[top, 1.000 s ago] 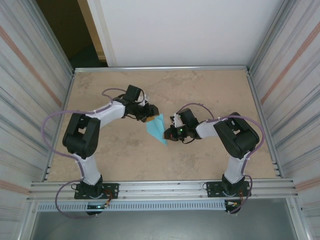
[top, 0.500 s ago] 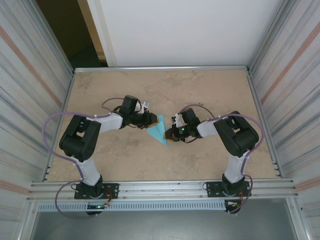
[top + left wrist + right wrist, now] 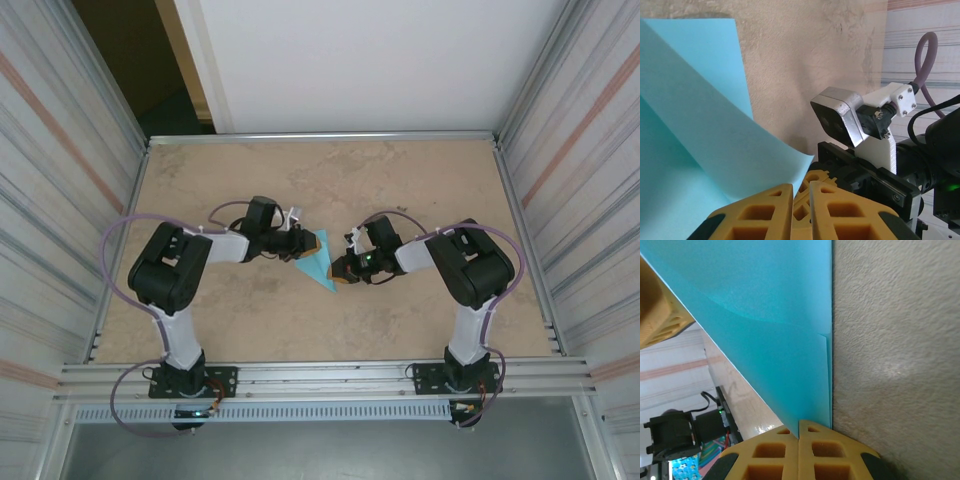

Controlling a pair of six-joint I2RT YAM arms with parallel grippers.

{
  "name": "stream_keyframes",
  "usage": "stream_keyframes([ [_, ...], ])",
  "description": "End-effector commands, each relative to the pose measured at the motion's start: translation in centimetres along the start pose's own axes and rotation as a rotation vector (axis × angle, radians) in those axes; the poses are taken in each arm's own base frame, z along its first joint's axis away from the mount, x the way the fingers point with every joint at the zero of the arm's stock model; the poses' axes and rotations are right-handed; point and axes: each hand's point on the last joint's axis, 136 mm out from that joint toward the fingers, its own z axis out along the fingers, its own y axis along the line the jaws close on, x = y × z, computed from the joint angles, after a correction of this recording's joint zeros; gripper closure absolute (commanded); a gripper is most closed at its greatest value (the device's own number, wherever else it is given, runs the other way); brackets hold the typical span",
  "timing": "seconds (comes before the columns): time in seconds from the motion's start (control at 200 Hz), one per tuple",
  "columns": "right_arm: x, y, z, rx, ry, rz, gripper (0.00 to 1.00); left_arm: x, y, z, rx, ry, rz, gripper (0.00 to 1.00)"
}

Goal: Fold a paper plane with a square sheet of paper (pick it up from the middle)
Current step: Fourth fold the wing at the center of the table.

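Note:
The square sheet of paper (image 3: 318, 260), light blue and folded into a pointed wedge, lies at mid-table between both grippers. My left gripper (image 3: 303, 247) is at its left side. In the left wrist view the paper (image 3: 700, 125) curls down to my left gripper (image 3: 801, 185). Its yellow jaws are nearly together with a slim gap, and the flap's edge runs into that gap along the left finger. My right gripper (image 3: 341, 270) is shut on the wedge's near end. The right wrist view shows the paper (image 3: 775, 330) pinched in my right gripper (image 3: 799, 422).
The tan table (image 3: 420, 190) has bare surface behind and in front of the arms. Corrugated metal walls (image 3: 60, 200) close both sides, and an aluminium rail (image 3: 320, 378) runs along the near edge. The left arm's cable loop (image 3: 120, 240) bulges toward the left wall.
My left gripper has dropped and slid right onto the paper's left side, its jaws narrowing from wide to almost together. The right gripper has kept its grip in place.

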Motion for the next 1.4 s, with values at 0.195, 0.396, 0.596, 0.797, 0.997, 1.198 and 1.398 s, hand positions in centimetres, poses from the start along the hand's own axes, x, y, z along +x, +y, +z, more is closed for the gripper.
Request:
stream_keyframes([
  [0.195,0.3,-1.2,0.5,0.014,0.029,0.076,0.96,0.7,0.5,1.6,0.022,0.048,0.007,0.83],
  [0.396,0.4,-1.6,0.5,0.028,0.03,0.089,0.93,0.7,1.7,1.7,-0.038,0.039,-0.023,0.85],
  [0.596,0.6,-1.6,0.3,0.04,0.031,0.091,0.85,0.6,2.7,1.6,-0.086,0.029,-0.048,0.86],
  [0.797,0.9,-1.3,0.1,0.035,0.036,0.083,0.82,0.5,2.6,1.5,-0.089,0.027,-0.048,0.86],
  [0.997,1.1,-0.8,-0.4,0.036,0.033,0.067,0.82,0.4,2.5,1.5,-0.09,0.029,-0.048,0.86],
  [1.198,1.1,-0.2,-1.0,0.037,0.022,0.057,0.8,0.4,2.5,1.5,-0.093,0.029,-0.049,0.86],
  [1.398,1.2,0.8,-1.8,0.043,-0.001,0.019,0.77,0.4,2.6,1.6,-0.099,0.033,-0.059,0.86],
])
